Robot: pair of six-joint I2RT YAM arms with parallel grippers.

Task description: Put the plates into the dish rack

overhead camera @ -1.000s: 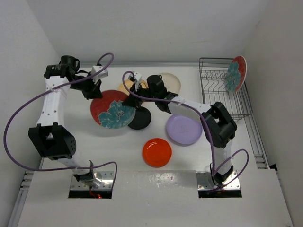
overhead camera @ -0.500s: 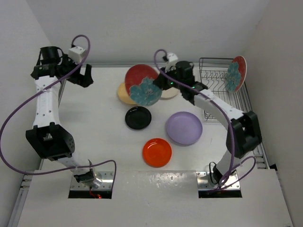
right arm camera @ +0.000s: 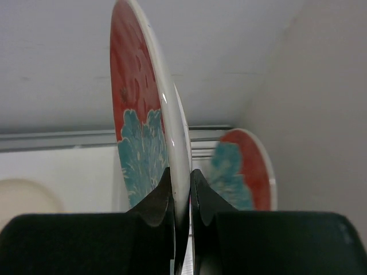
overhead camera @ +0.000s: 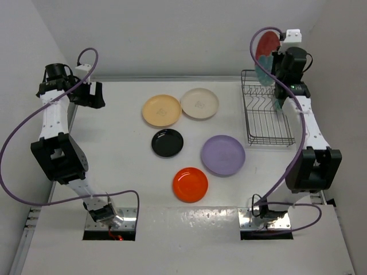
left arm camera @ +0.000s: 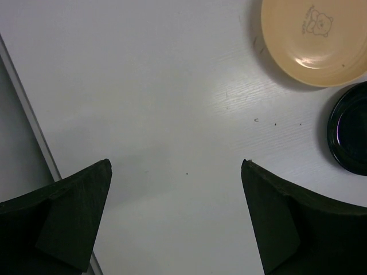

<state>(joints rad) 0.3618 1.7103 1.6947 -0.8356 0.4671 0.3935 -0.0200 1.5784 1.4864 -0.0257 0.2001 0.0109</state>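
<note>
White table (overhead camera: pixel 114 160) boxed by pale walls, seen from above. Dish rack (overhead camera: pixel 268 117) sat at the far right edge. Right gripper (overhead camera: pixel 275 57) was raised above the rack's far end, jaws clamped on a red floral plate (overhead camera: pixel 265 48) held on edge. Five plates lay flat on the table: yellow-orange plate (overhead camera: pixel 162 110) and cream plate (overhead camera: pixel 199 103) side by side at the far middle, black plate (overhead camera: pixel 167 142) just nearer than those, lilac plate (overhead camera: pixel 223 155) to its right, orange-red plate (overhead camera: pixel 190 184) nearest the arm bases. Left gripper (overhead camera: pixel 92 94) hung over the far left corner, well apart from every plate. Left wrist view: both fingers (left arm camera: pixel 69 217) stood wide apart with nothing between them, bare table below; the yellow-orange plate, with a small bear print, showed at top right, the black plate's rim at the right edge. Right wrist view: the jaws pinched the rim of the red floral plate, its teal flower facing left; a second red floral plate (right arm camera: pixel 243 169) stood upright beyond it to the right, beside the wall. Whether that one touched the rack's prongs could not be told from here.
</note>
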